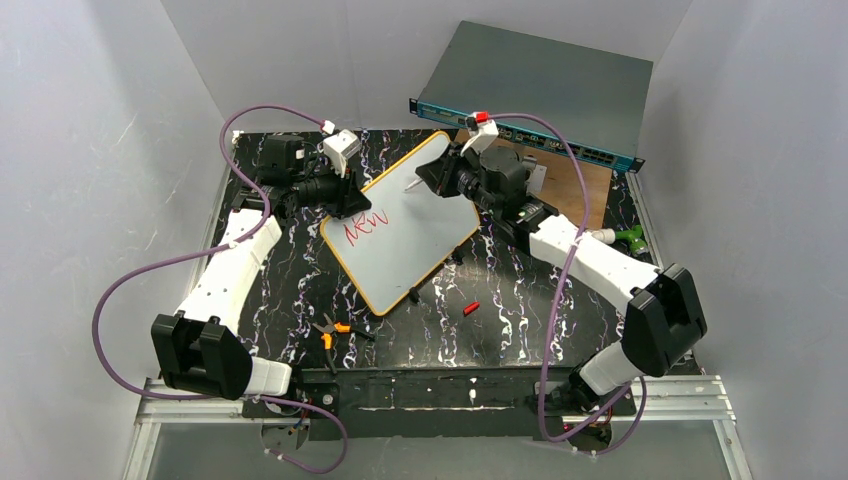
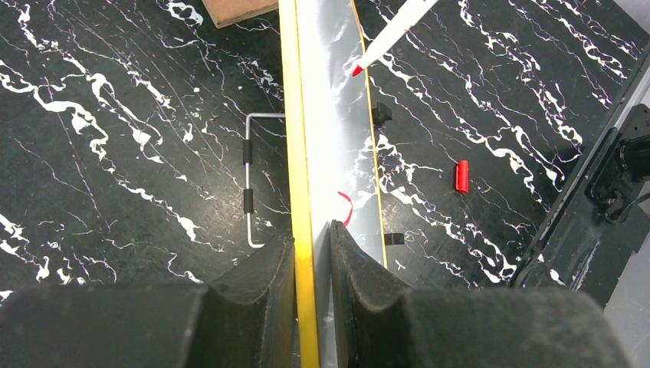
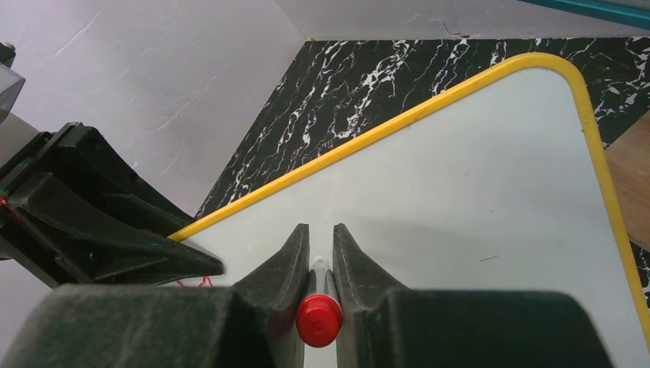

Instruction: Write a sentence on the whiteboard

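The whiteboard (image 1: 420,245) lies near the middle of the table (image 1: 300,290) in the top view, its long side running from 7 o'clock to 1 o'clock. The left gripper (image 2: 313,238) is clamped on the yellow-orange rim at the board's 10 o'clock edge. The right gripper (image 3: 320,238), at 1 o'clock, is closed around a marker (image 2: 392,29).

The sentence (image 1: 366,229) is barely begun — one red word, roughly "NEW", sits toward the 9 o'clock side. To write the next word well, the marker tip should probably land just past that word's end, toward 2 o'clock. It would want light, even pressure, with the left grip bracing the board against sliding.

Whether the tip touches the surface now cannot be told. In the right wrist view the fingers hide the tip. In the left wrist view the board is edge-on — only a sliver of red writing shows.
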Tool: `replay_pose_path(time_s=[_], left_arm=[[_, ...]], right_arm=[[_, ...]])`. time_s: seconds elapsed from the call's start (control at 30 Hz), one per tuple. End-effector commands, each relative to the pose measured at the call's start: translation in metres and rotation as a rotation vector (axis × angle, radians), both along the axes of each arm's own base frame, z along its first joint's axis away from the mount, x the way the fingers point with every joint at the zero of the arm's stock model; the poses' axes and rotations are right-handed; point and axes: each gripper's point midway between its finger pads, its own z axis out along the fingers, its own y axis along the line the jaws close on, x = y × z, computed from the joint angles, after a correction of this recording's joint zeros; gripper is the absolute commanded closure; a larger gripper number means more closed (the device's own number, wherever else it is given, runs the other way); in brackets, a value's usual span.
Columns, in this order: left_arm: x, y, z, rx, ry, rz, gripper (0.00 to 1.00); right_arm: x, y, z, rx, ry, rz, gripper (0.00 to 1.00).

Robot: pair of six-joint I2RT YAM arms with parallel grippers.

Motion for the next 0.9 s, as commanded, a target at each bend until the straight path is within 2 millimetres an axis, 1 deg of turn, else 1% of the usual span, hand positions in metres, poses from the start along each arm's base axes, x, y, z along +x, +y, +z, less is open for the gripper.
replay_pose_path(time_s=[0.0, 0.17, 0.27, 0.3, 0.33, 0.5, 0.57, 0.6, 0.7, 0.87], left_arm=[[-0.003, 0.005, -0.009, 0.069, -0.007, -0.019, 1.0], [-0.003, 0.006, -0.01, 0.072, -0.006, -0.02, 1.0], [-0.003, 0.006, -0.01, 0.072, -0.008, -0.02, 1.0], [-0.002, 0.006, -0.009, 0.072, -0.009, -0.02, 1.0], [-0.002, 0.005, -0.008, 0.071, -0.012, -0.022, 1.0], [0.0, 0.005, -0.007, 0.071, -0.014, -0.02, 1.0], [0.001, 0.004, -0.007, 0.07, -0.013, -0.02, 1.0], [0.002, 0.004, -0.008, 0.07, -0.011, -0.02, 1.0], [0.001, 0.004, -0.007, 0.069, -0.012, -0.02, 1.0], [0.0, 0.004, -0.005, 0.069, -0.015, -0.02, 1.0]], right_arm=[[0.009, 0.007, 0.034, 0.079, -0.057, -0.001, 0.99], [0.012, 0.01, 0.03, 0.081, -0.043, -0.003, 0.99], [0.008, 0.008, 0.029, 0.083, -0.032, 0.001, 0.99], [0.006, 0.007, 0.027, 0.086, -0.024, 0.002, 0.99], [-0.002, 0.009, 0.026, 0.091, -0.014, 0.031, 0.99], [-0.027, 0.008, 0.01, 0.081, 0.015, 0.069, 0.99], [-0.033, 0.007, 0.004, 0.079, 0.022, 0.076, 0.99], [-0.033, 0.006, 0.001, 0.079, 0.028, 0.065, 0.99], [-0.03, 0.005, 0.002, 0.08, 0.023, 0.05, 0.99], [-0.006, 0.0, 0.016, 0.09, 0.0, -0.037, 0.99]])
